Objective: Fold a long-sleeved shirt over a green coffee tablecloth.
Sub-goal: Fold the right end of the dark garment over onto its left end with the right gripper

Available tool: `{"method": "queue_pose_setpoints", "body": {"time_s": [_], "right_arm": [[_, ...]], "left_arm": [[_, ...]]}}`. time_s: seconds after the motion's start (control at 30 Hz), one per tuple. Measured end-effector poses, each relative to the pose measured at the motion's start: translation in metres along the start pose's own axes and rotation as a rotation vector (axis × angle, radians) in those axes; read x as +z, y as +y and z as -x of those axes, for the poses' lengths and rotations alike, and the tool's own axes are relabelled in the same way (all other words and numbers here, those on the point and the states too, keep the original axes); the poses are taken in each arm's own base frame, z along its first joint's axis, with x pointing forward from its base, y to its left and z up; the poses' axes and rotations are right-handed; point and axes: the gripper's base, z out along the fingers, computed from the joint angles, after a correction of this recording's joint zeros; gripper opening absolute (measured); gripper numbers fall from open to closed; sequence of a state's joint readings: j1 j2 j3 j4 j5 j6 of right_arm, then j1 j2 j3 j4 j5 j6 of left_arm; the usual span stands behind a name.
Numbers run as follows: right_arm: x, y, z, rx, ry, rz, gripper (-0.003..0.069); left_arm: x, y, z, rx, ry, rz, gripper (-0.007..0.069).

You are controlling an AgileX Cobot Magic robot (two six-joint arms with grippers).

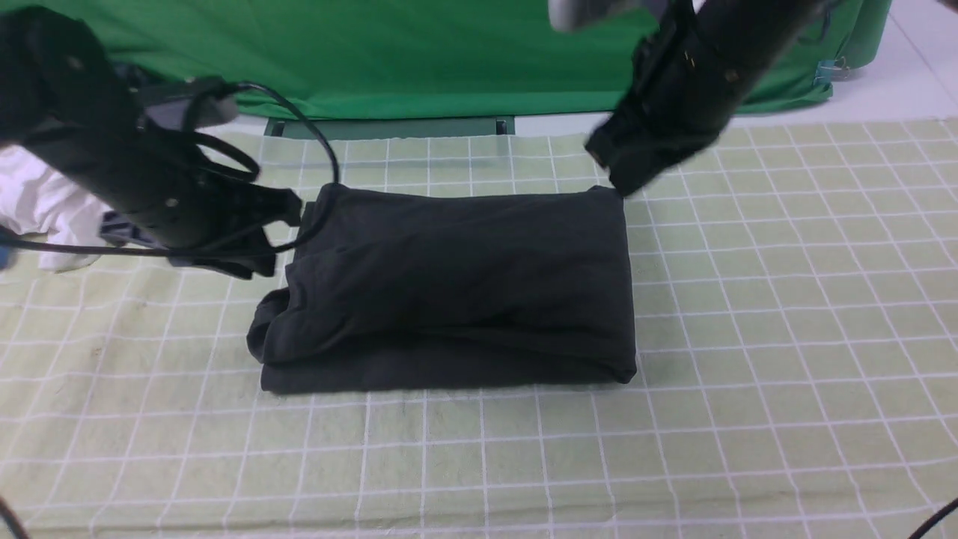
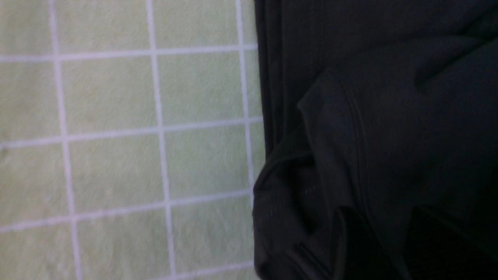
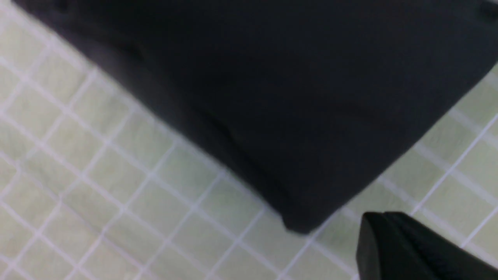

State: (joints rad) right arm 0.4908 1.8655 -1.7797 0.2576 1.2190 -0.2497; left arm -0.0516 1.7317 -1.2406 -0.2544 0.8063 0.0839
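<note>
The long-sleeved shirt (image 1: 456,284) lies folded into a thick black rectangle in the middle of the green coffee tablecloth (image 1: 786,337). Its left end is bunched and rolled. My left gripper (image 1: 288,213) hangs above the table near the shirt's far left corner, not touching the fabric. The left wrist view shows the shirt's folds (image 2: 389,116) beside the grid cloth (image 2: 116,155), and the jaws are lost in the dark there. My right gripper (image 1: 610,168) hangs blurred just above the far right corner. Its fingers (image 3: 389,245) are pressed together, holding nothing, beside the shirt's corner (image 3: 272,97).
A plain bright green backdrop (image 1: 412,52) hangs behind the table. A white garment (image 1: 45,202) lies at the far left edge, behind the left arm. A black cable (image 1: 314,135) loops from the left arm over the shirt's far left corner.
</note>
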Motion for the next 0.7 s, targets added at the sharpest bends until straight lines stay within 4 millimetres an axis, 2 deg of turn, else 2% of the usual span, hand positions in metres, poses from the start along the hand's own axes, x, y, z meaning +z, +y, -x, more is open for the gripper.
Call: {"method": "queue_pose_setpoints", "body": {"time_s": [0.03, 0.13, 0.2, 0.27, 0.33, 0.4, 0.43, 0.47, 0.57, 0.63, 0.7], "right_arm": [[0.001, 0.0, -0.001, 0.0, 0.006, 0.0, 0.0005], [0.009, 0.0, -0.01, -0.006, 0.05, 0.007, 0.0005], [0.01, 0.0, -0.012, -0.007, 0.054, 0.008, 0.0005], [0.01, 0.0, -0.011, -0.01, 0.044, 0.005, 0.0005], [0.01, 0.0, -0.01, -0.01, 0.035, 0.003, 0.0005], [0.01, 0.0, -0.009, -0.01, 0.019, -0.001, 0.0005], [0.01, 0.0, -0.009, -0.011, 0.017, -0.002, 0.0005], [0.01, -0.001, -0.008, -0.011, 0.008, -0.003, 0.0005], [0.01, -0.001, -0.007, -0.011, -0.002, -0.006, 0.0003], [0.01, -0.001, -0.007, -0.015, -0.004, -0.007, 0.0003], [0.01, -0.001, -0.007, -0.017, -0.005, -0.007, 0.0003]], "left_arm": [[0.003, 0.0, 0.001, 0.0, -0.001, 0.0, 0.0231], [0.028, 0.002, 0.004, -0.013, 0.003, 0.002, 0.0368], [0.041, 0.004, 0.005, -0.022, 0.009, 0.005, 0.0433], [0.051, 0.006, 0.005, -0.03, 0.015, 0.008, 0.0476], [0.058, 0.007, 0.005, -0.035, 0.018, 0.007, 0.0481], [0.063, 0.008, 0.005, -0.017, 0.02, 0.005, 0.0417], [0.063, 0.008, 0.005, -0.014, 0.02, 0.005, 0.0417], [0.063, 0.008, 0.006, 0.01, 0.014, 0.005, 0.0322], [0.06, 0.007, 0.012, 0.054, -0.004, 0.008, 0.0104], [0.056, 0.007, 0.017, 0.083, -0.01, 0.019, 0.0049], [0.05, 0.007, 0.023, 0.117, -0.022, 0.036, 0.0024]]}}
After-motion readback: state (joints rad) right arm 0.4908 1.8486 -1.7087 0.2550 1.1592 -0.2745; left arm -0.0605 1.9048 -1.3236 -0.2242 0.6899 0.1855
